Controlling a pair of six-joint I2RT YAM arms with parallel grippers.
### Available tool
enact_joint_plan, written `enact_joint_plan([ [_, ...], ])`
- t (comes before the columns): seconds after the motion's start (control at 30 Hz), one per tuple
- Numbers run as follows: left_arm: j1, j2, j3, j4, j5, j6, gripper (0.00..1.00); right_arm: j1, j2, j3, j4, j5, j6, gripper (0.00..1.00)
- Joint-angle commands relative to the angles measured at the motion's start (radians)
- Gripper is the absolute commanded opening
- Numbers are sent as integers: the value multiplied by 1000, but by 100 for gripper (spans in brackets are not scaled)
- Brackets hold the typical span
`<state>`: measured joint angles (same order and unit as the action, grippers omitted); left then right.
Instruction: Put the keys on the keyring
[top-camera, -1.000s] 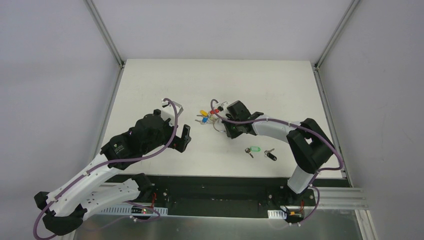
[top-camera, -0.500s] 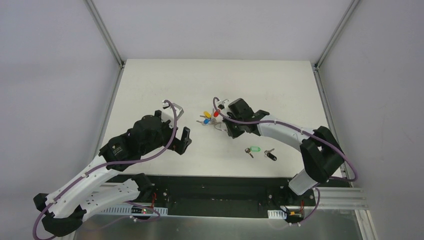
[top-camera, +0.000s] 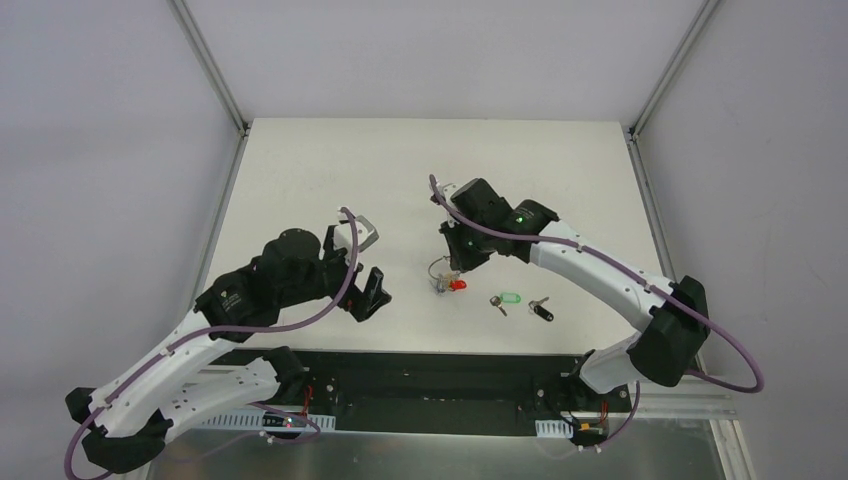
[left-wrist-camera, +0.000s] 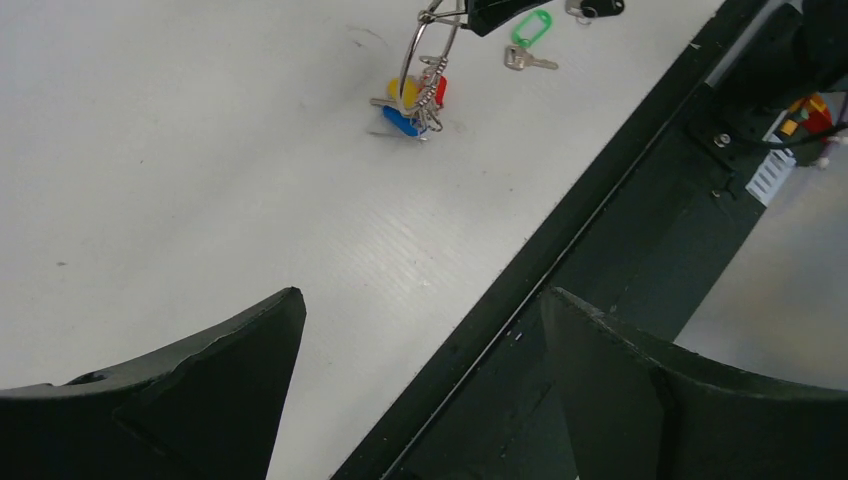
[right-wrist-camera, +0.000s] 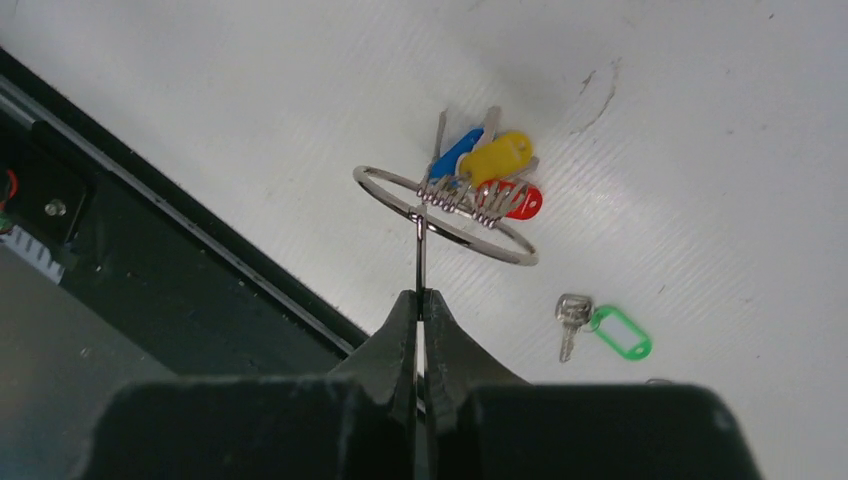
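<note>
The green-headed key (top-camera: 507, 299) and the black-headed key (top-camera: 541, 311) lie loose on the table (top-camera: 300, 180), right of centre and close to its near edge. They are apart from each other, where they lay a second ago. The keyring (top-camera: 440, 272) has come nearer and rightward. It now hangs upright just left of the green-headed key, its wire pinched in the shut jaws of the right arm (top-camera: 590, 265). Its red key (top-camera: 459, 285), yellow key (right-wrist-camera: 497, 155) and blue key (right-wrist-camera: 455, 155) dangle above the table. The left arm (top-camera: 285, 280) has edged nearer, jaws wide apart, left of the ring. The table's far edge lies well away from both arms; a black rail (top-camera: 430, 360) borders the near edge.
</note>
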<state>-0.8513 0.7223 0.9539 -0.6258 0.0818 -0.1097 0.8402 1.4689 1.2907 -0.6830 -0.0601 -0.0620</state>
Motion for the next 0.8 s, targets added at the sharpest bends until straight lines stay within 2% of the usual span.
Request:
enact_joint_plan([
  [0.0,-4,-24,48,30,154,66,88,40,-43,101,-187,-51,101,0],
  [0.33,-4,-30,70,88,352,150,88,79,-51,287,-378,-255,224,0],
  [0.5,-5,1,51,126,456,227,86,103,16,406,-474,-334,252,0],
  [0.77,-4,-63,30,164,430,326,86,151,60,479,-504,-450,300,0],
])
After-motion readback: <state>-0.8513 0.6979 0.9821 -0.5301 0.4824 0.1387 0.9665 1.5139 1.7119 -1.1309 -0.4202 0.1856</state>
